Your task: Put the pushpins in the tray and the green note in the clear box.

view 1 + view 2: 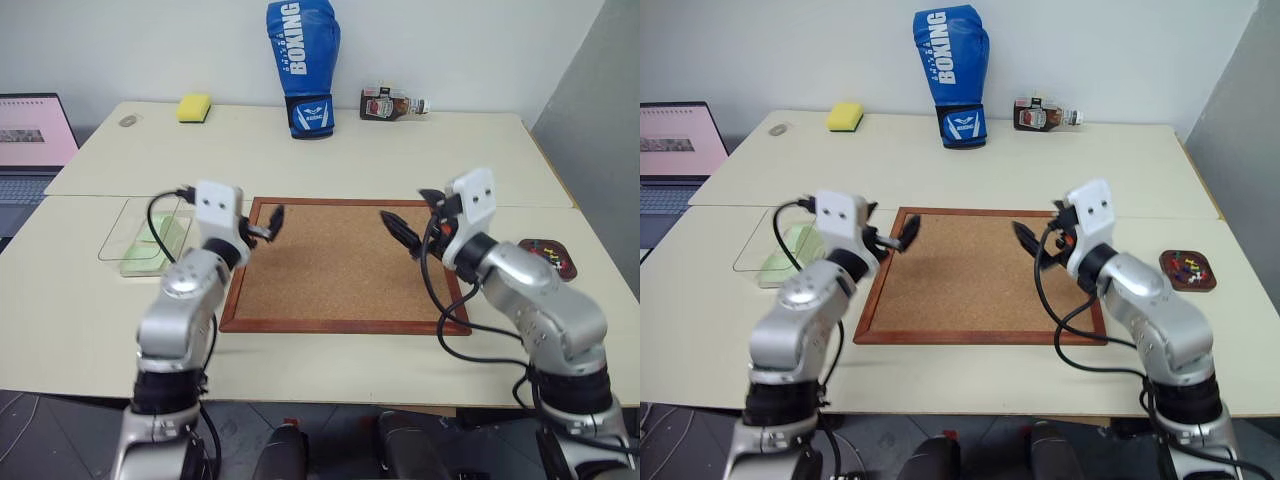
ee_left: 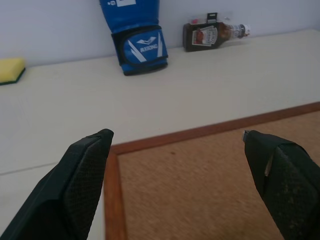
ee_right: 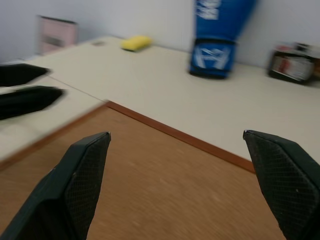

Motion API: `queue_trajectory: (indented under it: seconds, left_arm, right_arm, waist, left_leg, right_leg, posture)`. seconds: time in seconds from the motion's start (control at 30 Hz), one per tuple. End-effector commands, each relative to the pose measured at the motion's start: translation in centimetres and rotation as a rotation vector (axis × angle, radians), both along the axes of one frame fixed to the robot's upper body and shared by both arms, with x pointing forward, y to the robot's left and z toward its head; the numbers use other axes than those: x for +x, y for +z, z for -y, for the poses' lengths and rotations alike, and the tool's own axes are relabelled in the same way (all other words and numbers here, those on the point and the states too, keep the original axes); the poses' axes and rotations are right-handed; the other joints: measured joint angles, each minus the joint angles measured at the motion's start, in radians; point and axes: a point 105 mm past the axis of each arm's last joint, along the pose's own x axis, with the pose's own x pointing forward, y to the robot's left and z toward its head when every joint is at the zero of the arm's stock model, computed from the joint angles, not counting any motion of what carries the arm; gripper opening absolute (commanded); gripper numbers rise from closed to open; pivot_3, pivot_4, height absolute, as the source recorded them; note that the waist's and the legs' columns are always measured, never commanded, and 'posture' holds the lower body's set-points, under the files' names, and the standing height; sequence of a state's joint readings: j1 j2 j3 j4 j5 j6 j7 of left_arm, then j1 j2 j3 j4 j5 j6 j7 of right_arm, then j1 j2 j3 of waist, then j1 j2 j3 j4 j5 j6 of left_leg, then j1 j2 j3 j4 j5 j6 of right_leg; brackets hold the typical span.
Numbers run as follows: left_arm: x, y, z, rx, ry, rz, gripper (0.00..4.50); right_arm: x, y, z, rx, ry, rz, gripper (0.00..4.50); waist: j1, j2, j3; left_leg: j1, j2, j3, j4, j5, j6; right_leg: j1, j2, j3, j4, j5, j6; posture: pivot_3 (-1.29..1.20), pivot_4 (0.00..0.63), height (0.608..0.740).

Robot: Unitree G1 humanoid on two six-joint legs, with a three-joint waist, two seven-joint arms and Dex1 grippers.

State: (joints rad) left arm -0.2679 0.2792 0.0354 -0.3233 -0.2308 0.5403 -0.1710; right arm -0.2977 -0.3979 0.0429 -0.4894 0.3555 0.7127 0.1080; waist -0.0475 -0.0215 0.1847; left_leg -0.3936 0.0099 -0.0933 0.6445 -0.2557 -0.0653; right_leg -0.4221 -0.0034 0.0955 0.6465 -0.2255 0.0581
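Tabletop spreads pale under me, carrying the big corkboard, bare of pins as far as I can see. Behind it stand a blue boxing glove, a yellow sponge and a lying bottle. My left hand hovers over the board's left edge and my right hand over its right side, both spread wide and holding nothing. The clear box sits just left of the board with the green note apparently already inside. The tray lies to the right, pushpins in it. I judge both steps done; next I need only draw my arms back clear.
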Motion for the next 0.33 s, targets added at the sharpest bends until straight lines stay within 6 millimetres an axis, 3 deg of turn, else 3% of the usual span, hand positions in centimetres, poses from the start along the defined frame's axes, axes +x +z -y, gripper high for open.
queue_trajectory:
  seconds: [0.03, 0.13, 0.33]
  left_arm:
    - [-1.4, -0.2, 0.4, 0.016, 0.052, 0.035, 4.43]
    - [-2.5, -2.0, 0.2, 0.020, 0.116, 0.003, 4.43]
    - [-3.7, -3.3, 0.6, -0.024, 0.170, -0.042, 4.43]
  right_arm:
    - [-1.3, -0.1, 1.2, -0.036, -0.127, 0.083, 4.50]
    - [-2.4, -2.4, 2.7, -0.049, -0.216, 0.041, 4.50]
    - [-4.0, -4.2, 3.8, -0.017, -0.311, 0.009, 4.50]
  waist:
    - [-0.003, 0.000, 0.000]
    - [-0.004, 0.000, 0.000]
    - [-0.004, 0.000, 0.000]
  left_leg:
    - [0.000, 0.000, 0.001, 0.000, 0.000, 0.000]
    - [0.004, 0.000, 0.003, 0.001, 0.000, 0.000]
    - [0.009, 0.000, 0.006, 0.002, 0.001, 0.001]
  right_leg:
    - [-0.001, 0.000, 0.001, 0.000, 0.000, 0.001]
    - [0.001, 0.001, 0.002, 0.001, -0.002, 0.005]
    - [0.006, 0.001, 0.005, -0.001, -0.005, 0.000]
  posture:
    - [0.00, 0.150, 0.740]
    - [0.00, 0.150, 0.740]
    - [0.00, 0.150, 0.740]
